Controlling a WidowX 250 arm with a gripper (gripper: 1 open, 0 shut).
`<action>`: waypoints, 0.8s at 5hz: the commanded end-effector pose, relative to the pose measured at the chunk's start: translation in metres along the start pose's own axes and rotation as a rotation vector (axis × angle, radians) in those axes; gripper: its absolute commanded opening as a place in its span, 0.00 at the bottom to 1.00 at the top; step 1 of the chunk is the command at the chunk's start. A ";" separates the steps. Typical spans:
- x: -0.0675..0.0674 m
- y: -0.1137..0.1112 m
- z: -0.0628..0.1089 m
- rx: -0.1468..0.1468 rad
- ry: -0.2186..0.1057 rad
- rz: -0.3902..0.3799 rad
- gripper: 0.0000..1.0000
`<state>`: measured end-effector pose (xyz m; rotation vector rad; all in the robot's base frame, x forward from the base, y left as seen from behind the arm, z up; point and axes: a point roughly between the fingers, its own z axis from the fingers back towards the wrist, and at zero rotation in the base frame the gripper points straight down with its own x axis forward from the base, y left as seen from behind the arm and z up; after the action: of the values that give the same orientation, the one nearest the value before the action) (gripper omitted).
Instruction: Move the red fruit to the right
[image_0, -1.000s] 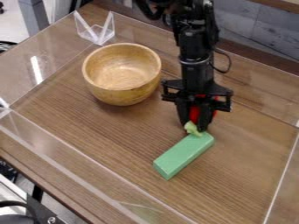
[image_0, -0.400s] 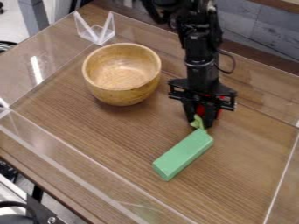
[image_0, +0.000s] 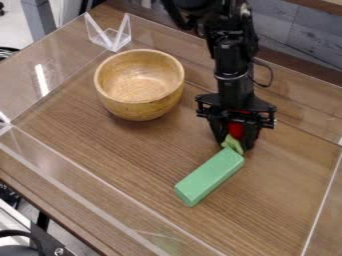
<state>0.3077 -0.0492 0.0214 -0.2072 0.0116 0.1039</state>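
Downward-pointing, the hand (image_0: 235, 133) gripped the red fruit (image_0: 235, 129) between its fingers, just above the green block's (image_0: 211, 177) upper end, right of the wooden bowl (image_0: 139, 83) on the bench (image_0: 94, 150).

Open wood to the right of the gripper (image_0: 235, 134), out to the clear wall (image_0: 325, 205); the green block (image_0: 211, 178) lies just below it, blocking the near-left path; the wooden bowl (image_0: 139, 85) stands well apart, left; front-left tabletop (image_0: 94, 170) lies bare.
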 end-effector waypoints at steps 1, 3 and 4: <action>0.009 -0.007 0.028 -0.016 -0.057 -0.020 1.00; 0.013 -0.014 0.042 -0.021 -0.060 -0.056 0.00; 0.018 -0.019 0.056 -0.028 -0.078 -0.081 0.00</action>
<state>0.3153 -0.0530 0.0508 -0.2249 0.0210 0.0576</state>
